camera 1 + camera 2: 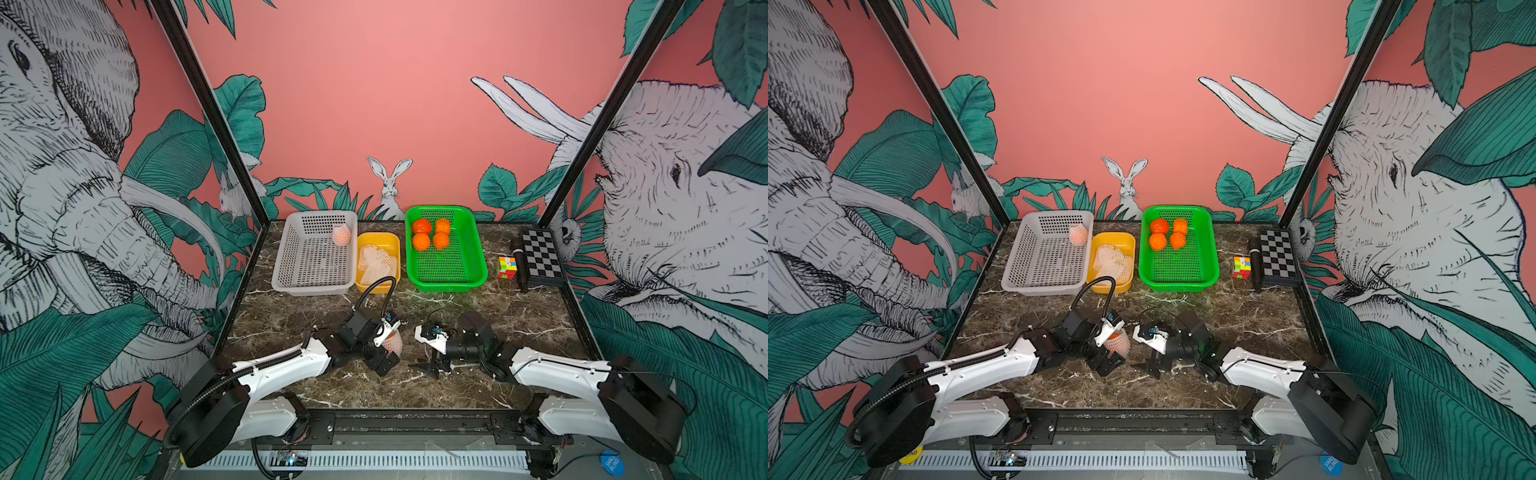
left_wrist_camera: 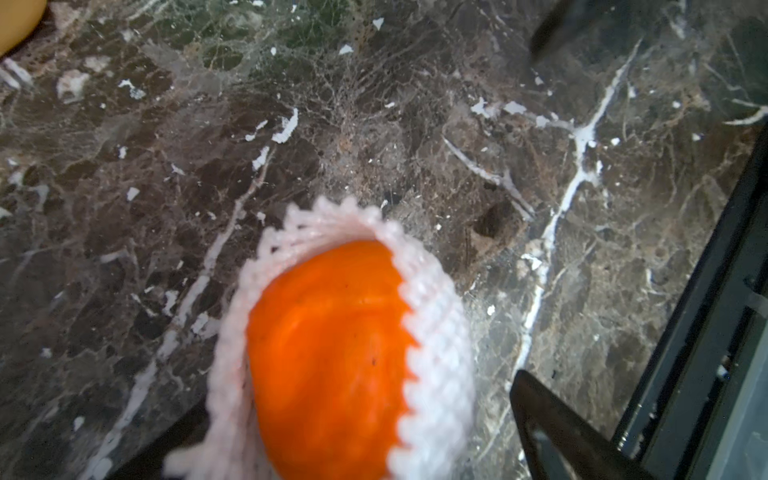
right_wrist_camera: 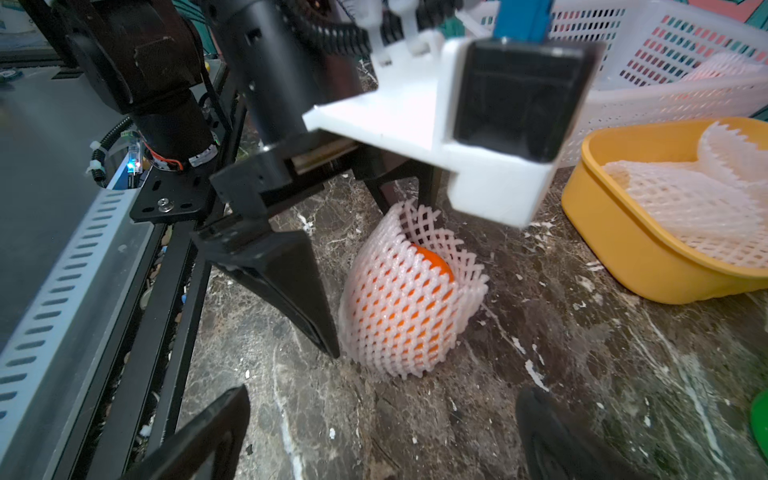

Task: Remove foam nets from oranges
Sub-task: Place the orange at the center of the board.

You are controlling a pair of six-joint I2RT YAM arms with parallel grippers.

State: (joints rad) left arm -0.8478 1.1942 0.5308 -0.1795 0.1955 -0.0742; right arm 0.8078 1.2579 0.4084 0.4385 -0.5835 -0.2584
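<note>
Right wrist view — foam net (image 3: 399, 316) and its orange (image 3: 432, 259) stood on the surface (image 3: 582, 353), both tools open.
The left tool (image 3: 376, 278) straddled the sleeve without pinching it; its mouth faced up, fruit peeking out — probably stood so for the right tool (image 3: 382, 449), jaws wide and empty just beside, to seize a rim. Four bare oranges (image 1: 421, 242) lay in the green basket (image 1: 453, 266).

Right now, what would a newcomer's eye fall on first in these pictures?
A netted orange stands on the dark marble table at front centre, between the fingers of the open left tool. At the back, four bare oranges glow in the green basket. Beside it, empty nets pile in the yellow tub.
</note>
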